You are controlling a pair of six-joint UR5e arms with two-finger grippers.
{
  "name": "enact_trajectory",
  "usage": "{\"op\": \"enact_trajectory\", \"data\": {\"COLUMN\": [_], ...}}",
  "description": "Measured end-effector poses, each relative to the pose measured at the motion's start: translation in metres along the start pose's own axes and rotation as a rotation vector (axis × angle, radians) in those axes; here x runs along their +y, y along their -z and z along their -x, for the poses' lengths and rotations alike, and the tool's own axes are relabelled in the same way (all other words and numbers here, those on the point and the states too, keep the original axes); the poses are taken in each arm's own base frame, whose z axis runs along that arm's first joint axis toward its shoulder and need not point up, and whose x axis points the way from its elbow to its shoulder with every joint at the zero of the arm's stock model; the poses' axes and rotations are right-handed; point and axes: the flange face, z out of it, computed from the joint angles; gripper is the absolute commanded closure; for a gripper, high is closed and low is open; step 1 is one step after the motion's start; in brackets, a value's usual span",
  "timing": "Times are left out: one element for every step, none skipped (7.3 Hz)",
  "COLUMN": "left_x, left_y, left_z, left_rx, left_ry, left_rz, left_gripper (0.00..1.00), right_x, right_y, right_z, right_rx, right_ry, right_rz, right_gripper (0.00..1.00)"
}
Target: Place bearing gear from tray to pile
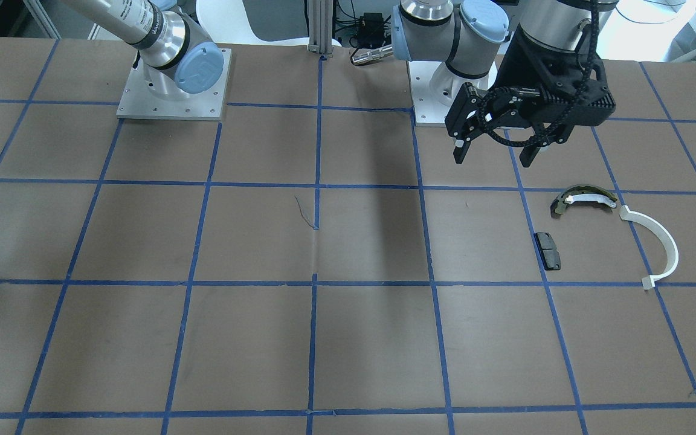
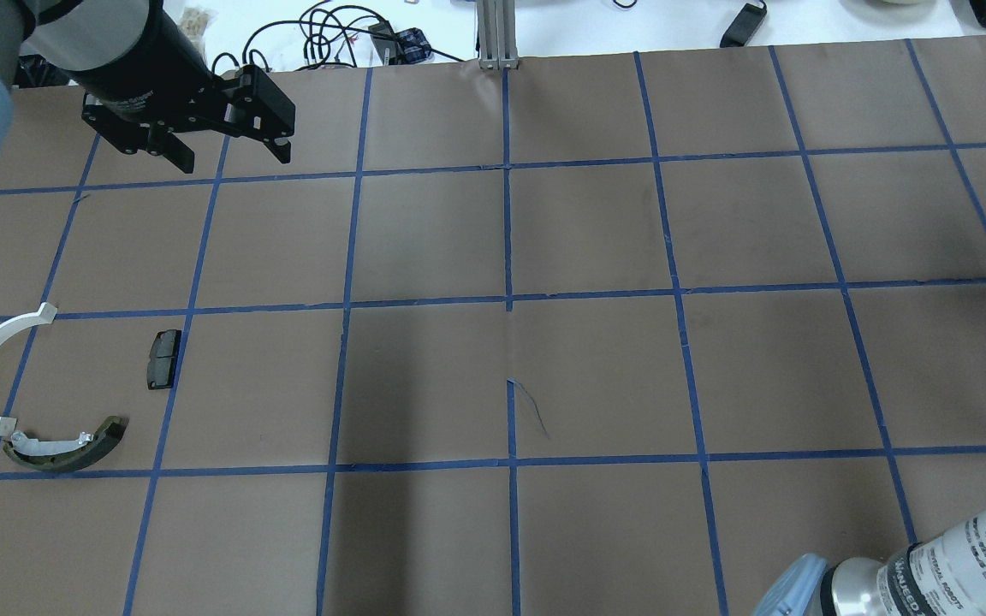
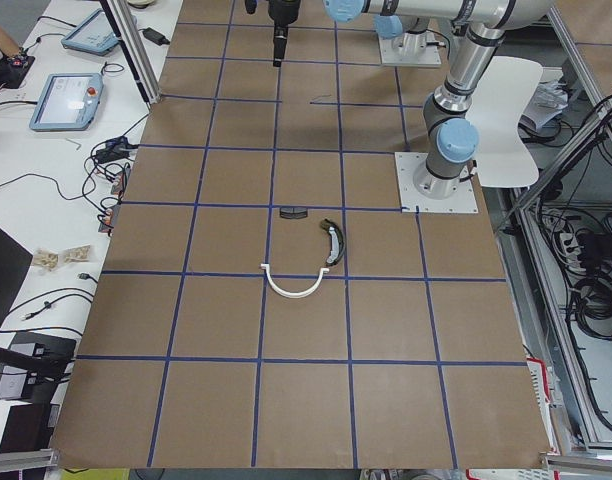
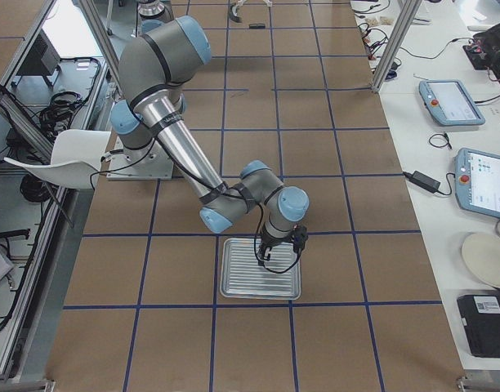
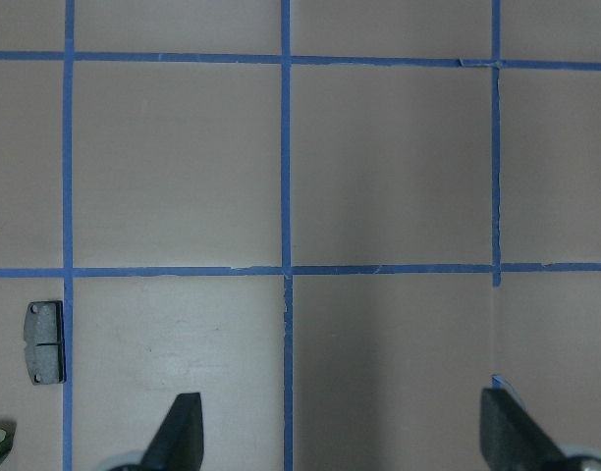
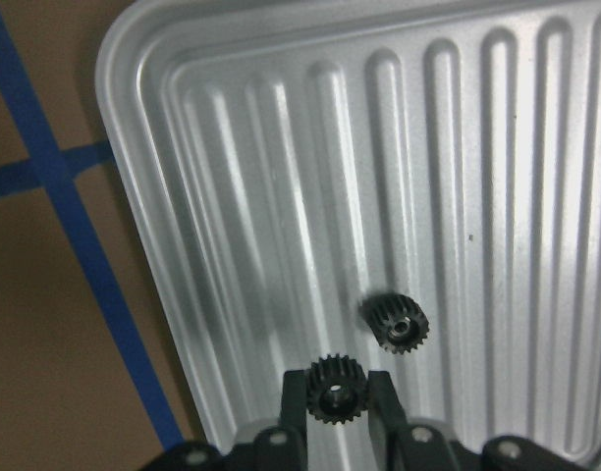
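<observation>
Two small black toothed bearing gears are seen at the ribbed silver metal tray [image 6: 536, 147]. The nearer gear [image 6: 335, 394] is pinched between the jaws of the right gripper [image 6: 336, 385] close to the tray's corner, and the other gear [image 6: 397, 324] lies loose on the ribs just beside it. Whether the pinched gear is off the ribs cannot be told. The step in hand is judged to be the pickup, so the grip is best held square across the teeth and the lift made straight up. That way the loose gear is not nudged and the round part is not squeezed out sideways. Nothing else is seen in the visible part of the tray. The pile lies well apart, toward the other end of the brown paper-covered counter [image 1: 348, 338]. It is made up of a black rectangular pad [image 1: 548, 250], an olive-and-white curved shoe [image 1: 583, 198] and a thin white half-ring arc [image 1: 656, 241]. The left gripper [image 1: 494, 158] hangs near the pile, jaws spread and empty.
</observation>
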Motion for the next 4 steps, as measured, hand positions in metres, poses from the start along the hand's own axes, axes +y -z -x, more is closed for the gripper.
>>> {"op": "enact_trajectory", "data": {"left_x": [0.0, 0.0, 0.0, 0.0], "left_y": [0.0, 0.0, 0.0, 0.0], "left_z": [0.0, 0.0, 0.0, 0.0], "left_rx": [0.0, 0.001, 0.001, 0.001], "left_ry": [0.0, 0.0, 0.0, 0.0], "left_rz": [0.0, 0.0, 0.0, 0.0], "left_gripper": [0.0, 0.0, 0.0, 0.0], "right_x": [0.004, 0.003, -0.004, -0.012], "right_y": [0.025, 0.046, 0.063, 0.074], "right_z": [0.005, 0.025, 0.06, 0.102], "right_rx": [-0.004, -0.011, -0.013, -0.03], "right_ry": [-0.004, 0.009, 0.036, 0.043], "right_rz": [0.001, -0.004, -0.014, -0.02], "right_gripper": [1.0, 1.0, 1.0, 1.0]}}
